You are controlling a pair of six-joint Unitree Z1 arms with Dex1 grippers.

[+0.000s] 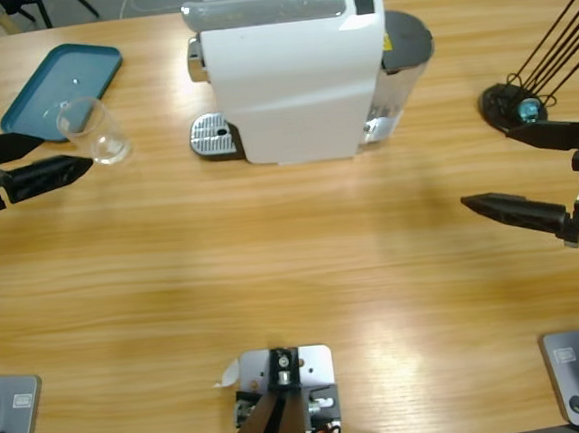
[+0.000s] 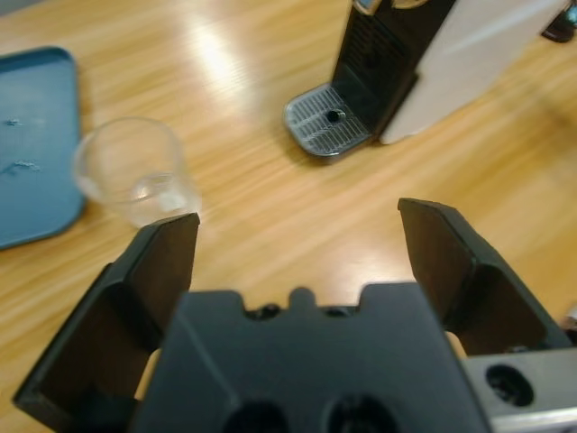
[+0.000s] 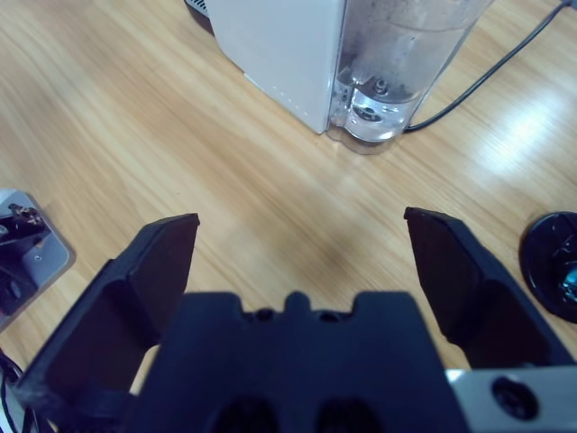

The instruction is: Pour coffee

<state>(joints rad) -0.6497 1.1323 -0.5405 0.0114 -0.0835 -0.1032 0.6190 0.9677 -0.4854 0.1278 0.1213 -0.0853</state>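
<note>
Pre-grasp: left gripper near the cup, nothing held yet.

High view: cup stands upright on the table, just beside the blue tray, well left of the coffee machine and its drip grate. Left gripper sits just short of the cup, jaws apart, empty. Right gripper waits at the far side, jaws wide, empty.
Left wrist view: cup looks empty and sits off toward one jaw, not centred; grate is further ahead.
Right wrist view: the machine's white body, its water tank and bare table ahead.
Next, I'd guess: shift to centre the cup between the jaws, advance, close gently, then carry it onto the grate under the spout.
</note>
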